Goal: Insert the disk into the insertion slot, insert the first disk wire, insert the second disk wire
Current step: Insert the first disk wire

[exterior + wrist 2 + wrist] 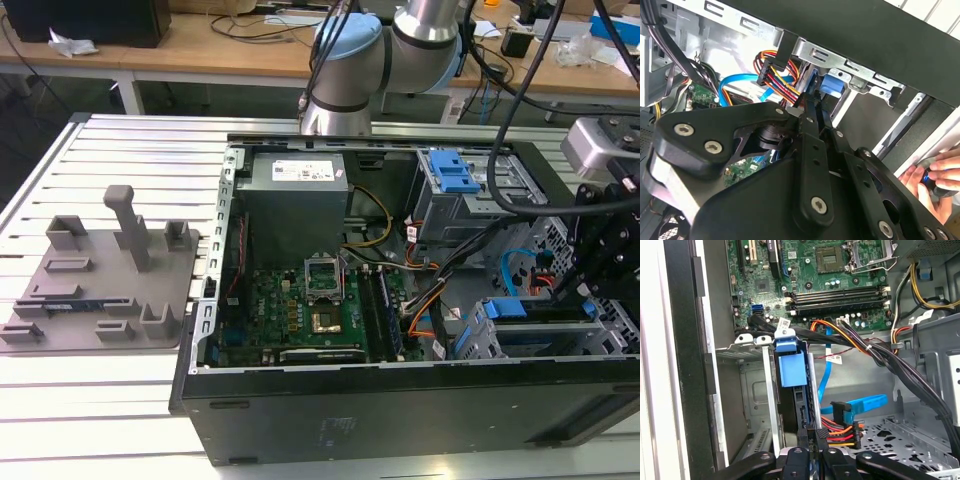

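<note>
The disk (790,367) stands edge-on inside the insertion slot (752,390), its blue caddy tab toward the motherboard; both wrist views show it, the tab also as disk (832,87). In the exterior view the disk (525,330) lies in the grey cage at the case's lower right. My gripper (812,437) is closed on the disk's near edge, also seen as gripper (809,105) and gripper (600,270). A black connector with red, orange and yellow wires (837,432) sits right beside the tips. A blue flat cable (860,405) with its plug lies loose nearby.
The open case holds a motherboard (300,310), a power supply (295,195) and a grey bay with a blue latch (450,175). Black cable bundles (900,370) cross above the perforated floor. A grey fixture plate (100,280) lies on the exterior view's left. A person's hand (935,180) is outside the case.
</note>
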Controlling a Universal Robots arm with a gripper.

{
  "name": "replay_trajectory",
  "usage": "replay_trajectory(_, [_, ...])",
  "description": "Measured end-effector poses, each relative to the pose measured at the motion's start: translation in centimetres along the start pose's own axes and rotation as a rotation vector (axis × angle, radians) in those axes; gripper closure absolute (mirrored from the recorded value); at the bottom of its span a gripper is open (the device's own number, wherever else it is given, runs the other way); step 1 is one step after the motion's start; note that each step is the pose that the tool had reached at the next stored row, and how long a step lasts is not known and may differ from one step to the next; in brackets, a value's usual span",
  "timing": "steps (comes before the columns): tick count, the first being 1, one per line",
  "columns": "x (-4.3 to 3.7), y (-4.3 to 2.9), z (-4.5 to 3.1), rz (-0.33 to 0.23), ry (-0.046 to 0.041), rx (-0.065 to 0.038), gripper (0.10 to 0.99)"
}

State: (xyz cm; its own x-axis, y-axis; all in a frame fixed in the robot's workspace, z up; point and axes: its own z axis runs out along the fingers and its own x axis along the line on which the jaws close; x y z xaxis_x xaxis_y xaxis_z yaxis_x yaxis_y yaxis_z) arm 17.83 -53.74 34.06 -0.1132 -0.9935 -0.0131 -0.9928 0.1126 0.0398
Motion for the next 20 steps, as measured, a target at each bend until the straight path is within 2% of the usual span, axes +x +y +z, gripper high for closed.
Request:
replay_trajectory(5, [0.03, -0.02, 0.38, 0.0, 0.0005, 0.0, 0.918])
replay_trajectory(6, [0.04, -0.02, 0.42, 0.0, 0.0001, 0.0, 0.906])
replay_trajectory(7, [0.04, -0.02, 0.43, 0.0, 0.0, 0.0, 0.847])
replay_trajectory(8, [0.03, -0.01, 0.26, 0.0, 0.0002, 0.0, 0.78])
replay_trajectory(10, [-0.03, 0.02, -0.47, 0.0, 0.0012, 0.0, 0.78])
replay_trajectory(12, [-0.25, 0.09, -1.71, 0.0, 0.0028, 0.0, 0.78])
replay_trajectory(20, [-0.3, 0.1, -1.84, 0.0, 0.0064, 0.001, 0.78])
